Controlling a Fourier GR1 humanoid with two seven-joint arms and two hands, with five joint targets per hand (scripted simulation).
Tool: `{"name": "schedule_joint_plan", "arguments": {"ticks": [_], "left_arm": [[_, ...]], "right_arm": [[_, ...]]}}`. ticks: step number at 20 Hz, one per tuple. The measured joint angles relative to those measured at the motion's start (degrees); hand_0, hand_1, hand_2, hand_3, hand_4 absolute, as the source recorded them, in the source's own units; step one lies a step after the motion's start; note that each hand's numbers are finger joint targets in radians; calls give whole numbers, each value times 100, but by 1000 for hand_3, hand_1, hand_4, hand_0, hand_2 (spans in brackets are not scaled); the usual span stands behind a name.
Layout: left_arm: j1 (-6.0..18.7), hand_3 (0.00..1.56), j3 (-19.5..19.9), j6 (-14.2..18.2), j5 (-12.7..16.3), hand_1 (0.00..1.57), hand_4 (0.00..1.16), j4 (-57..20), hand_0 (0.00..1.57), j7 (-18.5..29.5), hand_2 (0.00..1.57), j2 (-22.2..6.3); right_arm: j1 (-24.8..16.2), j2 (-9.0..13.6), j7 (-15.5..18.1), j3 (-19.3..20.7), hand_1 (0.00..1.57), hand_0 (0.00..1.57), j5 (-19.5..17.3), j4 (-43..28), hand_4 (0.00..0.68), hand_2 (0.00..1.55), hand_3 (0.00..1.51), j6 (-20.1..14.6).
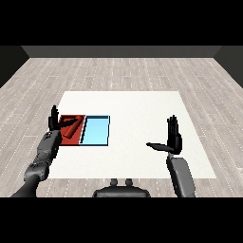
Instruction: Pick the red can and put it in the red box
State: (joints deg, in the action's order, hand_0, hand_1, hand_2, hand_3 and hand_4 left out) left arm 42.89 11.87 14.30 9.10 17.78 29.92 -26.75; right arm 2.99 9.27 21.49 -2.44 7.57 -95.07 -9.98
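The red can (72,127) lies on its side, slanted, inside the red tray (76,139). My left hand (54,123) is raised at the tray's left edge with its fingers straight and pointing up, open; its thumb reaches over the tray's far left part, close to the can. It holds nothing. My right hand (173,137) hovers over the right part of the white table (137,104), far from both trays. It is open and empty, fingers upright and thumb stretched out to the left.
The light blue tray (96,131) lies directly right of the red tray, their sides touching. Both trays sit near the table's left edge. Grey wooden floor surrounds the table.
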Motion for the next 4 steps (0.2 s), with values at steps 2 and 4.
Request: {"name": "schedule_joint_plan", "arguments": {"ticks": [2, 4], "left_arm": [[24, 0, 184, -330, 295, 0, 0, 403, 0, 453, 0, 312], [-4, 0, 237, -650, 492, 0, 0, 802, 0, 797, 0, 636]], "right_arm": [[-43, -29, 16, -81, 0, 0, 76, -30, 0, 0, 0, 125], [-54, -45, 24, -136, 0, 0, 208, -15, 0, 0, 0, 300]]}}
